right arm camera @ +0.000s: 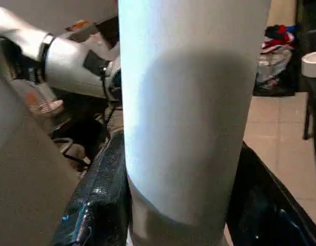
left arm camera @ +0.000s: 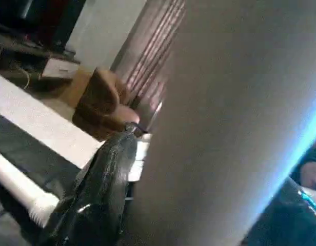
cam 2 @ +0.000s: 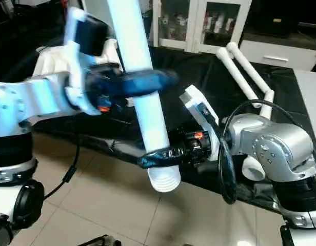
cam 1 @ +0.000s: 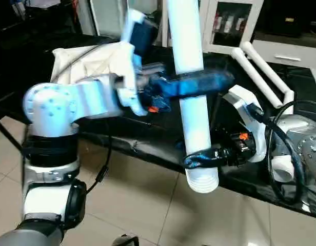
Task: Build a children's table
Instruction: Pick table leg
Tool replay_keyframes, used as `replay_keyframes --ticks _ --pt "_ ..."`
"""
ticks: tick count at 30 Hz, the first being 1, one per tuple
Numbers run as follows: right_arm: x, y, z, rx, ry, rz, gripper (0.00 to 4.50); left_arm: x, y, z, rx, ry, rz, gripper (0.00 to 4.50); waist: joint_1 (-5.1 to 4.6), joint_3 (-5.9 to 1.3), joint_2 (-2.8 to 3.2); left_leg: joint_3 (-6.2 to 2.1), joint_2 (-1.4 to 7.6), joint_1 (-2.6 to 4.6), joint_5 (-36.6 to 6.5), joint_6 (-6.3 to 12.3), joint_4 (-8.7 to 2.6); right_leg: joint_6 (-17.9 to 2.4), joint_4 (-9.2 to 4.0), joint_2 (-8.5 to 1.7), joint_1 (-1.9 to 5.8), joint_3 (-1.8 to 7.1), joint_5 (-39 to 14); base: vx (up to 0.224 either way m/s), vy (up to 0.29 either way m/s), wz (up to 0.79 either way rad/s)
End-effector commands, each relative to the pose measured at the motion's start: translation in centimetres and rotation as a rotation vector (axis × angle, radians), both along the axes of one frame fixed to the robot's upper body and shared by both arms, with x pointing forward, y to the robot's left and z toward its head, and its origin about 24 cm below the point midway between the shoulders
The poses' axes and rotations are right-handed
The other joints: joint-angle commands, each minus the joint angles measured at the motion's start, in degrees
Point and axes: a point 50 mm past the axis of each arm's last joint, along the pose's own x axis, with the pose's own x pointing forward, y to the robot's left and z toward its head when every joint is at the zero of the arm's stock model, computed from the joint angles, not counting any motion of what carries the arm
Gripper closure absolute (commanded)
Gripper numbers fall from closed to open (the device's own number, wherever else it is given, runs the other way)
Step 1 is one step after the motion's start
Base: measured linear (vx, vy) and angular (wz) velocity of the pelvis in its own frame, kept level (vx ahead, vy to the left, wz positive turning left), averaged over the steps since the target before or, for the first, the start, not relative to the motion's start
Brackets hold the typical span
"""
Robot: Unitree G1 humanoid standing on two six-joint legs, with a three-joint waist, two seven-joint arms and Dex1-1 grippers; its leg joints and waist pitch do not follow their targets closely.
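One long white leg point(cam 1: 190, 46) stands nearly upright in front of me, its ribbed end point(cam 1: 203, 180) hanging low over the floor. My left gripper point(cam 1: 199, 84) is shut on the leg's middle. Lower down, my right gripper point(cam 1: 201, 157) is shut on it just above the ribbed end. The leg point(left arm camera: 230, 128) passes close beside a black finger point(left arm camera: 96, 195) in the left wrist view. In the right wrist view the leg point(right arm camera: 189, 113) stands between two black fingers point(right arm camera: 96, 205). Two more white legs point(cam 1: 258, 72) lie at the back right. The white tabletop point(cam 1: 89, 60) lies behind my left arm, partly hidden.
The black-covered work table point(cam 1: 147, 141) runs across the view, its near edge just behind the held leg. Tiled floor point(cam 1: 147, 205) lies below. A white cabinet with glass doors point(cam 1: 230, 20) stands at the back. A black cable point(cam 1: 283, 148) loops over my right forearm.
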Motion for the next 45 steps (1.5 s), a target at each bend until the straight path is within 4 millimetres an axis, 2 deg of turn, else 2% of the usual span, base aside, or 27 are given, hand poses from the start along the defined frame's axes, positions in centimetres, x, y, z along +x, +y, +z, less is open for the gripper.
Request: replay_keyframes --ticks 1,2,3,4,6,7,8,13,15,16,18,19,20,21,22,23,25,26,28,32,33,34,37,38,45 --pt "0.2 0.0 0.5 0.004 -0.035 -0.003 2.62 0.5 0.2 0.0 0.009 0.002 0.041 1.84 -0.05 -3.88 -0.50 0.00 -0.37 0.93 -16.7 -0.31 -4.33 -2.2 -6.03 -1.90 2.47 0.64 -31.3 0.000 0.000 0.00" --pt "0.2 0.0 0.4 0.004 -0.035 -0.004 2.62 0.5 0.2 0.0 0.007 0.002 0.047 1.91 -0.16 -3.88 -0.50 -0.16 -0.30 0.53 -16.1 -0.19 -4.54 -2.7 -5.79 -1.97 2.80 0.62 -29.8 0.000 0.000 0.00" --pt "0.3 -0.1 0.4 0.005 -0.036 -0.003 2.62 0.7 0.2 0.1 0.009 0.000 0.060 2.15 -0.18 -3.90 -0.49 -0.21 -0.29 0.44 -15.9 -0.15 -4.56 -2.8 -5.71 -1.98 2.88 0.63 -29.2 0.000 0.000 0.00" --pt "0.3 -0.1 0.3 0.004 -0.036 -0.002 2.62 0.8 0.2 0.1 0.011 -0.001 0.070 2.21 -0.19 -4.01 -0.51 -0.07 -0.33 0.73 -15.5 0.08 -4.41 -3.6 -5.67 -1.97 2.63 0.82 -27.9 0.000 0.000 0.00" --pt "0.3 -0.1 0.2 0.002 -0.038 -0.004 2.62 0.8 0.3 0.1 0.010 0.000 0.081 2.23 -0.20 -4.07 -0.54 0.07 -0.25 0.76 -14.5 0.49 -4.30 -5.0 -5.42 -2.02 2.69 1.00 -26.1 0.000 0.000 0.00" --pt "0.3 -0.1 0.2 0.002 -0.038 -0.004 2.62 0.8 0.3 0.1 0.010 0.000 0.081 2.27 -0.20 -4.07 -0.54 0.07 -0.25 0.76 -14.5 0.49 -4.30 -5.0 -5.42 -2.02 2.69 1.00 -26.1 0.000 0.000 0.00" --pt "0.3 -0.1 0.2 0.002 -0.039 -0.006 2.62 0.8 0.3 0.1 0.010 0.001 0.083 2.34 -0.04 -4.15 -0.58 0.15 -0.24 0.68 -13.3 0.65 -4.21 -5.9 -5.21 -2.04 2.78 1.12 -24.6 0.000 0.000 0.00" --pt "0.4 -0.1 0.1 0.001 -0.050 -0.018 2.62 1.0 0.4 -0.1 0.019 0.006 0.122 2.43 0.28 -4.36 -0.57 0.21 -0.05 0.58 -11.2 0.79 -4.13 -7.9 -4.57 -2.10 3.03 1.33 -20.5 0.000 0.000 0.00" --pt "1.2 0.3 0.0 0.005 -0.106 -0.100 2.62 1.6 0.4 -0.3 0.040 -0.010 0.203 2.44 0.28 -4.41 -0.47 0.17 0.11 0.45 -10.2 0.80 -4.19 -8.8 -4.36 -2.20 3.10 1.41 -18.2 0.000 0.000 0.00" --pt "1.2 0.3 0.0 0.006 -0.106 -0.102 2.27 1.6 0.4 -0.3 0.040 -0.010 0.205 2.46 0.10 -4.43 -0.32 0.21 0.06 0.41 -10.0 0.75 -4.17 -9.3 -4.31 -2.20 3.07 1.35 -17.4 0.000 0.000 0.00" --pt "2.2 0.6 0.2 0.031 -0.145 -0.198 1.92 2.3 0.3 -0.5 0.107 -0.088 0.337 2.48 -0.07 -4.43 -0.37 0.22 0.06 0.49 -10.2 0.57 -4.25 -9.6 -4.26 -2.17 3.12 1.34 -17.0 0.000 0.000 0.00" --pt "2.2 0.6 0.2 0.031 -0.145 -0.198 1.92 2.3 0.3 -0.5 0.107 -0.088 0.337 2.48 -0.05 -4.34 -0.45 0.05 0.22 0.46 -10.6 0.58 -4.45 -9.0 -4.49 -2.20 3.17 1.35 -17.5 0.000 0.000 0.00" --pt "3.1 1.0 0.3 0.030 -0.232 -0.320 1.75 3.0 0.1 -0.5 0.172 -0.186 0.482 2.56 0.04 -4.27 -0.49 -0.06 0.33 0.52 -10.5 -0.16 -4.60 -7.7 -4.57 -2.48 3.14 1.52 -19.1 0.000 0.000 0.00" --pt "3.6 1.3 0.3 0.014 -0.319 -0.414 1.75 3.4 0.0 -0.4 0.177 -0.212 0.565 2.56 -0.31 -4.18 -0.72 0.16 0.31 0.41 -10.5 -0.45 -4.60 -7.3 -4.68 -2.34 2.97 1.54 -19.6 0.000 0.000 0.00" --pt "3.9 1.5 0.3 0.003 -0.379 -0.471 1.64 3.6 -0.1 -0.3 0.173 -0.217 0.611 2.62 -0.32 -4.23 -0.67 0.24 0.10 0.50 -10.6 -1.21 -4.40 -6.6 -4.68 -2.38 2.97 1.49 -20.6 0.000 0.000 0.00" --pt "3.9 1.5 0.3 0.003 -0.379 -0.471 1.59 3.6 -0.1 -0.3 0.173 -0.217 0.611 2.65 -0.41 -4.17 -0.69 0.29 0.05 0.56 -10.9 -1.38 -4.43 -6.4 -4.70 -2.37 2.93 1.56 -21.1 0.000 0.000 0.00" --pt "4.8 2.1 0.1 -0.042 -0.499 -0.632 1.57 3.8 -0.2 -0.2 0.169 -0.224 0.705 2.66 -0.42 -4.16 -0.70 0.24 0.03 0.45 -10.7 -1.59 -4.49 -5.9 -4.70 -2.28 2.90 1.63 -21.3 0.000 0.000 0.00" --pt "5.1 2.8 0.1 -0.031 -0.497 -0.735 1.57 3.7 -0.3 -0.5 0.181 -0.242 0.729 2.66 -0.67 -4.20 -0.34 0.13 -0.05 0.50 -11.0 -1.80 -4.65 -5.7 -4.67 -2.29 2.85 1.58 -21.2 0.000 0.000 0.00" --pt "5.2 3.3 0.1 0.016 -0.456 -0.797 1.57 3.7 -0.3 -0.9 0.188 -0.244 0.741 2.66 -1.07 -4.28 -0.30 0.10 -0.13 0.41 -11.3 -1.66 -4.77 -6.2 -4.52 -2.17 2.93 1.58 -19.8 0.000 0.000 0.00" --pt "5.5 3.9 0.2 0.078 -0.377 -0.882 1.57 4.5 0.1 -1.3 0.218 -0.245 0.833 2.66 -1.64 -4.17 -0.07 0.03 -0.13 0.46 -12.8 -1.43 -4.99 -7.0 -4.52 -1.99 2.84 1.64 -18.0 0.000 0.000 0.00" --pt "5.4 4.3 0.2 0.091 -0.366 -0.893 1.57 4.7 0.1 -1.4 0.222 -0.250 0.857 2.66 -1.74 -4.22 0.26 -0.05 -0.03 0.61 -13.6 -1.65 -5.04 -6.9 -4.56 -2.02 2.81 1.68 -17.6 0.000 0.000 0.00" --pt "5.4 4.5 0.2 0.092 -0.373 -0.891 1.57 4.8 0.2 -1.4 0.221 -0.249 0.866 2.66 -1.75 -4.23 0.22 -0.09 -0.02 0.61 -13.6 -1.75 -5.05 -7.0 -4.47 -2.02 2.86 1.66 -17.2 0.000 0.000 0.00" --pt "5.3 6.0 -0.5 0.057 -0.381 -0.916 1.57 5.4 0.3 -1.5 0.223 -0.239 0.925 2.66 -1.79 -4.17 0.46 -0.02 -0.18 0.57 -13.8 -2.06 -5.07 -6.8 -4.55 -2.03 2.85 1.76 -16.8 0.000 0.000 0.00" --pt "5.3 6.7 -0.9 0.030 -0.389 -0.933 1.57 5.5 0.2 -1.5 0.225 -0.242 0.939 2.66 -1.87 -4.12 0.34 -0.01 -0.25 0.54 -13.8 -2.37 -5.10 -6.6 -4.65 -2.02 2.82 1.74 -17.2 0.000 0.000 0.00" --pt "5.2 7.2 -1.6 -0.028 -0.356 -0.905 2.28 6.0 0.8 -1.5 0.238 -0.262 0.991 2.66 -1.95 -4.11 0.55 -0.13 -0.11 0.70 -14.9 -2.65 -5.26 -6.6 -4.55 -2.04 2.88 1.88 -16.1 0.000 0.000 0.00"
